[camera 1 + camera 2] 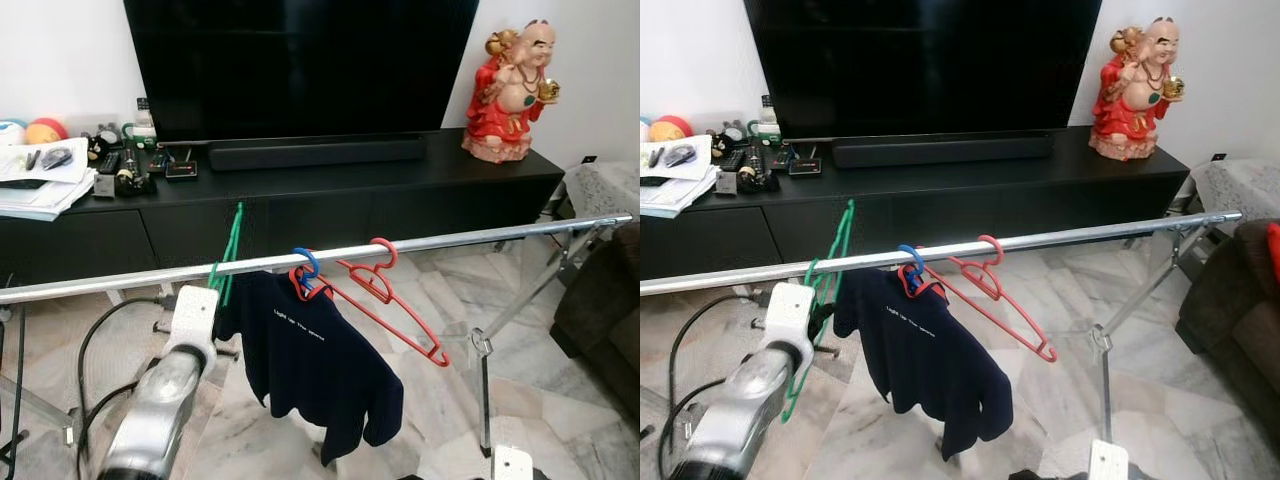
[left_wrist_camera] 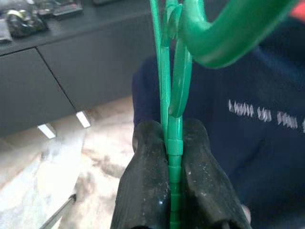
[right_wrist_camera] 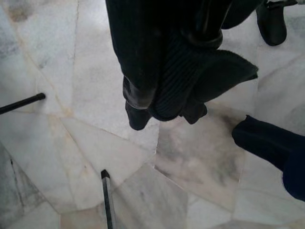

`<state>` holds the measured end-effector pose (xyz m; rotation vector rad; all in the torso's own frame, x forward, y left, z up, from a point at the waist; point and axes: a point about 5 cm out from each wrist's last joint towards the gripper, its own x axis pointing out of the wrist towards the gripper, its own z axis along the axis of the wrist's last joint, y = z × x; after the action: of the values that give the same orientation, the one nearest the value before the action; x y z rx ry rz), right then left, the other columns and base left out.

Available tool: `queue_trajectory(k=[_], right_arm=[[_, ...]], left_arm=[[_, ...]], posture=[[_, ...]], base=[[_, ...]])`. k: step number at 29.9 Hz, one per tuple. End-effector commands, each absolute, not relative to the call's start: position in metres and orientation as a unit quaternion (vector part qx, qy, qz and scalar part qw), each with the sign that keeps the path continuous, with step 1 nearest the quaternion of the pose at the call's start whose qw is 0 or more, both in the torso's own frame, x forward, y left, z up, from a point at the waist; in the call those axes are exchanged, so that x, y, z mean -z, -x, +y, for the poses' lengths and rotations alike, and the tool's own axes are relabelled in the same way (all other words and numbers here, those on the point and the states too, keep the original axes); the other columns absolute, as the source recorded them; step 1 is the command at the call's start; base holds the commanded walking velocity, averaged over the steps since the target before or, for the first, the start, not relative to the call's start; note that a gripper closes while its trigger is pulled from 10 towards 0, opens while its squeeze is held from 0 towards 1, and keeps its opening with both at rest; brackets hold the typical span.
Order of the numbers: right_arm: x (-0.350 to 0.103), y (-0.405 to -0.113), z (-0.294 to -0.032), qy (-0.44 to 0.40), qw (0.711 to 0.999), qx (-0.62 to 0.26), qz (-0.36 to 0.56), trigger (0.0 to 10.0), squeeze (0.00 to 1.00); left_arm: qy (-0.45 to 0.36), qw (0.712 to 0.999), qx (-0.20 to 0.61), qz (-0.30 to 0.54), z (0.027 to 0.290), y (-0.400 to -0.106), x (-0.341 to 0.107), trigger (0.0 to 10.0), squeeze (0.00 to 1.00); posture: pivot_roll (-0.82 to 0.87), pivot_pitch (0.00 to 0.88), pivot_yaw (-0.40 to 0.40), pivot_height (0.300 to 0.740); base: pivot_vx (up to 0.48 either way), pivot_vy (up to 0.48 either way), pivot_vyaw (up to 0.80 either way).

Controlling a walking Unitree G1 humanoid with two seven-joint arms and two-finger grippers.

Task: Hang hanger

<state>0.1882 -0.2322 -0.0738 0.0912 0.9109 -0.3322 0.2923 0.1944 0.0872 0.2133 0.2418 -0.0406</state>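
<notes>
The green hanger is held up at the left part of the metal rail, just left of the navy shirt; its hook appears to be at or over the rail, though whether it is fully seated cannot be told. In the left wrist view the hanger's thin green frame is seen clamped edge-on between the two black fingers of the left gripper, which are closed tight on it, with the hook curving above and the shirt just behind.

For the step to be done well, the hook should be lowered squarely over the rail, clear of the shirt's shoulder, and the grip should be released only once the weight is judged to be carried by the rail; a tilted hook could slip off when let go.

To the right on the same rail a blue hanger carrying the shirt and an empty red hanger are hung. Farther back a black TV cabinet with a red figurine at its right end is seen.

The right gripper is pointed down at the marble floor; its fingers appear closed on nothing.
</notes>
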Motion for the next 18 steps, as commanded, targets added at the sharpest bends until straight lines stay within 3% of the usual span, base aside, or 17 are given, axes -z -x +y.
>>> queue_trajectory(k=[1,2,3,4,8,10,13,18], right_arm=[[0.072,-0.186,-0.242,-0.041,0.885,0.169,0.432,10.0,0.0],[0.072,-0.186,-0.242,-0.041,0.885,0.169,0.432,10.0,0.0],[0.072,-0.186,-0.243,-0.041,0.885,0.169,0.432,10.0,0.0],[0.072,-0.185,-0.243,-0.04,0.885,0.17,0.432,10.0,0.0],[0.073,-0.185,-0.242,-0.041,0.884,0.17,0.433,10.0,0.0],[0.074,-0.184,-0.238,-0.042,0.884,0.169,0.434,10.0,0.0],[0.075,-0.183,-0.237,-0.043,0.884,0.169,0.435,10.0,0.0],[0.073,-0.189,-0.233,-0.045,0.885,0.167,0.432,10.0,0.0]], left_arm=[[-0.16,0.978,0.052,0.126,0.199,-0.277,-0.08,0.6,0.0],[-0.16,0.978,0.052,0.126,0.199,-0.277,-0.08,0.6,0.0],[-0.167,0.973,0.061,0.145,0.205,-0.268,-0.07,8.8,0.0],[-0.17,0.971,0.062,0.154,0.208,-0.263,-0.064,10.0,0.0],[-0.169,0.962,0.048,0.208,0.222,-0.246,-0.036,10.0,0.0],[-0.19,0.938,0.029,0.287,0.234,-0.227,0.002,10.0,0.0],[-0.194,0.927,0.02,0.321,0.238,-0.216,0.017,10.0,0.0],[-0.159,0.881,-0.013,0.445,0.239,-0.176,0.066,10.0,0.0]], posture=[[0.15,0.0,-0.071,0.74],[0.15,0.0,-0.071,0.74],[0.15,0.0,-0.07,0.74],[0.15,0.0,-0.069,0.74],[0.15,0.0,-0.068,0.74],[0.15,0.0,-0.067,0.74],[0.14,0.0,-0.064,0.74],[0.14,0.0,-0.064,0.74]], base=[[0.0,0.0,0.0],[0.0,0.0,0.0],[0.0,0.0,0.0],[0.0,0.0,0.0],[0.0,0.0,0.0],[0.0,0.0,0.0],[0.0,0.0,0.0],[0.0,0.0,0.0]])
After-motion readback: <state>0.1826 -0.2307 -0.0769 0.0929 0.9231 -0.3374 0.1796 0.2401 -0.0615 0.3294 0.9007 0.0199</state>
